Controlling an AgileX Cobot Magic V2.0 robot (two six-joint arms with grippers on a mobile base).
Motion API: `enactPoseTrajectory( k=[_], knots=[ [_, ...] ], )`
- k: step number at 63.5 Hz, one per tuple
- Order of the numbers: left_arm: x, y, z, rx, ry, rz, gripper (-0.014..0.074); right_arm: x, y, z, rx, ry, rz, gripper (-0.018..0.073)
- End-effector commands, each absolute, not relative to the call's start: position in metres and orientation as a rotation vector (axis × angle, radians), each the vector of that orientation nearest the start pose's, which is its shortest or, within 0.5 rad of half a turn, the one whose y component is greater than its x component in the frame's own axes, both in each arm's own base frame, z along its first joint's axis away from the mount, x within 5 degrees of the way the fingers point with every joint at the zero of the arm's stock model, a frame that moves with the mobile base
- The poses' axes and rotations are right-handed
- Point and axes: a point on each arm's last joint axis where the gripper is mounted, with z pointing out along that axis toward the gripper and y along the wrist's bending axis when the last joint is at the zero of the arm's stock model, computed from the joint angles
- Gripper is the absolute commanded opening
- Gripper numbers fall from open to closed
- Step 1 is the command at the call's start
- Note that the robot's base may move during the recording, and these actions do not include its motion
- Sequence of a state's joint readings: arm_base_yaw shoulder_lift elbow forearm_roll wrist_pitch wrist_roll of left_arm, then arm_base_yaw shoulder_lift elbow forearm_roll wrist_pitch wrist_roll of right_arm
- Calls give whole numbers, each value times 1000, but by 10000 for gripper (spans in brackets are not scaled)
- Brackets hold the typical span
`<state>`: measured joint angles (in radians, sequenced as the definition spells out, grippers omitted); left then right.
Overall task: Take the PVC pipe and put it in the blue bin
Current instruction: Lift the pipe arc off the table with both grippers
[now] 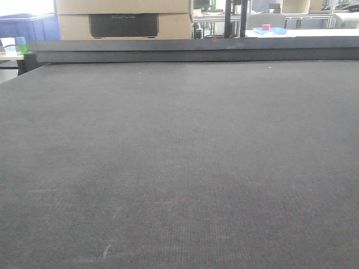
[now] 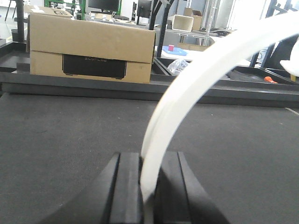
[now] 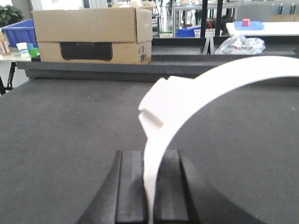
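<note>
My left gripper (image 2: pixel 148 189) holds nothing; a white curved piece arcs up and to the right there. My right gripper (image 3: pixel 152 189) holds nothing either; a white curved piece's stepped end shows only on that cam, and I can't tell if it's the same piece as on the left. Front cam gets just the tabletop (image 1: pixel 179 168). There's a cardboard box (image 2: pixel 88 46) past the far edge.

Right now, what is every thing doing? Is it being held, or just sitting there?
Left fingers: shut, holding nothing.
Right fingers: shut, holding nothing; cannot tell if the white curved piece there is the same one as at the left fingers.
Brown cardboard box: standing upright behind the table, untouched.
Blue plastic bin: far back on the left, inside hidden.
</note>
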<state>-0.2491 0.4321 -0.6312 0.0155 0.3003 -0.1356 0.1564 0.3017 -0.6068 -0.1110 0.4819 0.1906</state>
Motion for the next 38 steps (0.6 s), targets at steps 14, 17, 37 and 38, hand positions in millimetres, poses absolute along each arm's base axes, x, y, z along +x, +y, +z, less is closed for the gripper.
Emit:
enactPoseTrajectory(
  k=[14,17,37,38],
  knots=[
    [81,-21,370,96,1548,-302,-111,55,4,356,-35,1606,128,-168],
    [81,-21,370,96,1548,-302,-111,55,4,356,-35,1606,128,-168],
    [81,-21,370,96,1548,-302,-111,55,4,356,-35,1606,128,-168],
    [81,-21,370,96,1548,-302,-111,55,4,356,-35,1606,128,-168]
  ],
)
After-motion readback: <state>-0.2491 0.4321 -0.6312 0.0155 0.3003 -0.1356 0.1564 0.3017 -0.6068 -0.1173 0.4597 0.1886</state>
